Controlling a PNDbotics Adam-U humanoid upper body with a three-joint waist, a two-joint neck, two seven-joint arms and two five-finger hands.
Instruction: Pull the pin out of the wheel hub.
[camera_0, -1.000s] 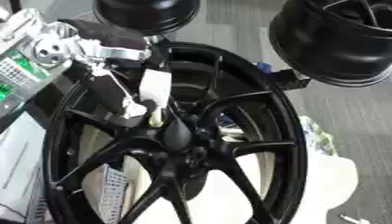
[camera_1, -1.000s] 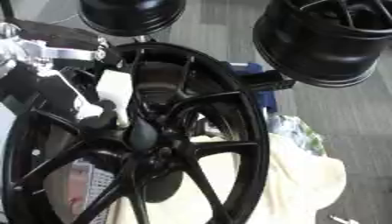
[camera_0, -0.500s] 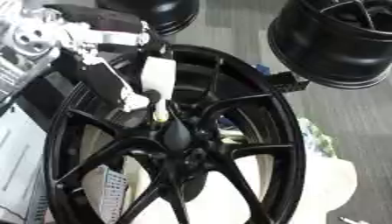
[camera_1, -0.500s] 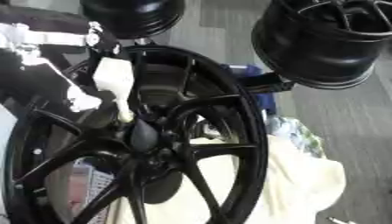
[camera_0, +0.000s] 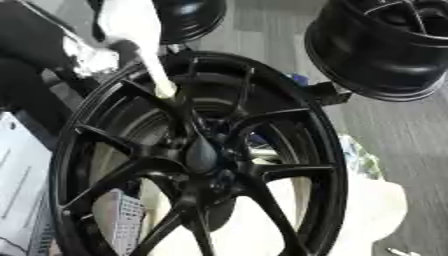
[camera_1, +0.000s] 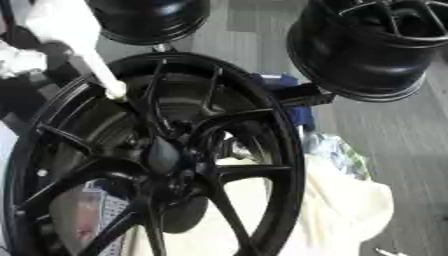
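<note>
Cream cloth (camera_0: 372, 210), bunched at the near right of the grey floor (camera_0: 411, 135): lies under the wheel, probably to spare its finish from scuffs. Beside it, a crumpled clear wrapper (camera_0: 360, 159).

On that cloth, large glossy black multi-spoke wheel rim (camera_0: 328, 165): lies flat, face turned toward the camera, presumably so the centre stays reachable. At the meeting of the spokes, dark wheel hub (camera_0: 201, 152). Behind the lower spokes, glimpsed through the gaps, a white perforated crate (camera_0: 118, 215).

Farther up and left, long white tapered pin (camera_0: 149, 65): slants down from the upper left, ends with its narrow tip over an upper spoke, above the hub and clearly apart from it. Looks already free of the hub, judging by that gap.

At the wide end of the pin, blurred left hand (camera_0: 94, 59): it clasps the pin. No sign of the right hand in either view.

Along the far edge of the floor, two more black wheel rims, one upper right (camera_0: 385, 45) and one upper middle (camera_0: 188, 20), parked clear of the work.
</note>
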